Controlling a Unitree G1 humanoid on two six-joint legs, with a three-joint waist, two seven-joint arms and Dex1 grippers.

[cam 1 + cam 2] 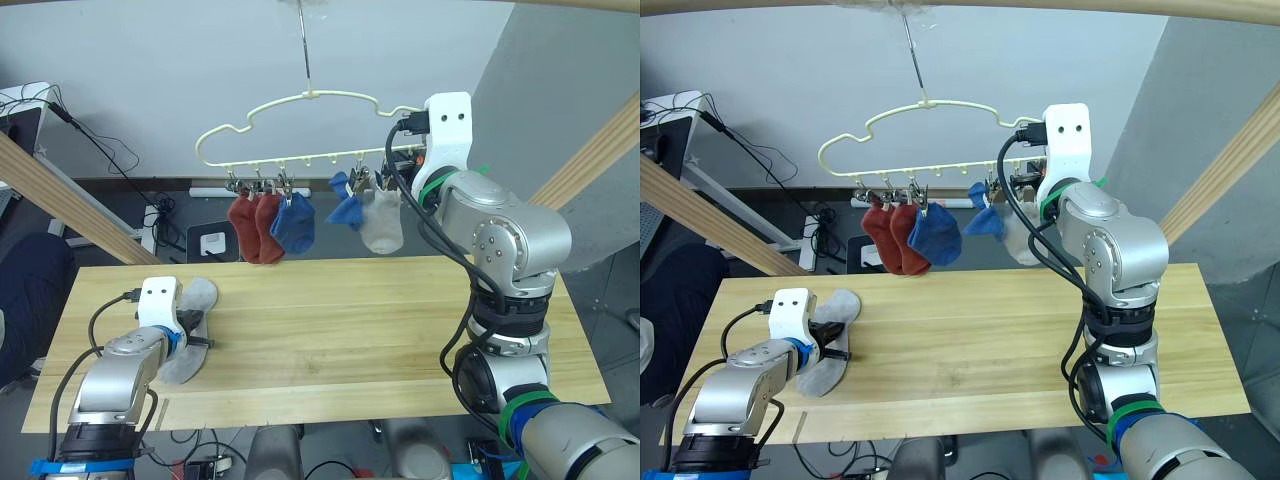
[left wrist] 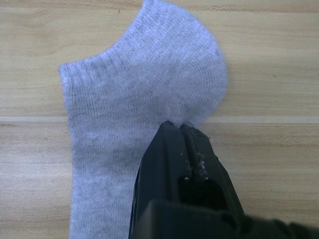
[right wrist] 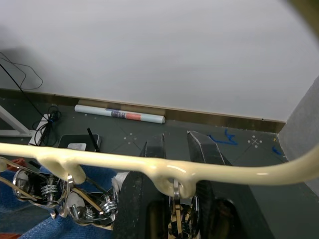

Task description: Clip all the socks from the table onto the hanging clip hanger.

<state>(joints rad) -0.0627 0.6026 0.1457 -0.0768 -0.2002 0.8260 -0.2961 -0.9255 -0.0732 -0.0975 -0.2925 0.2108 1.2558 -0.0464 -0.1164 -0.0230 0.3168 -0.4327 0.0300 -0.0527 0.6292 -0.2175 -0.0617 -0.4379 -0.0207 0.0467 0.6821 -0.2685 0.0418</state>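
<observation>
One light grey sock (image 1: 190,330) lies flat at the left end of the table (image 1: 380,320). My left gripper (image 1: 200,342) rests on it, fingers shut on the sock's heel edge (image 2: 149,89). The pale yellow clip hanger (image 1: 310,96) hangs behind the table's far edge. From its clips hang two rust red socks (image 1: 243,225), a blue sock (image 1: 295,222), a second blue sock (image 1: 347,212) and a grey sock (image 1: 382,225). My right gripper (image 3: 177,142) is raised at the hanger's right end, its fingers closed against a metal clip (image 3: 175,204) under the frame.
Slanted wooden beams stand at the left (image 1: 60,190) and right (image 1: 590,150) of the table. Cables and a small white box (image 1: 212,243) lie on the floor behind it. My right arm (image 1: 500,250) rises over the table's right part.
</observation>
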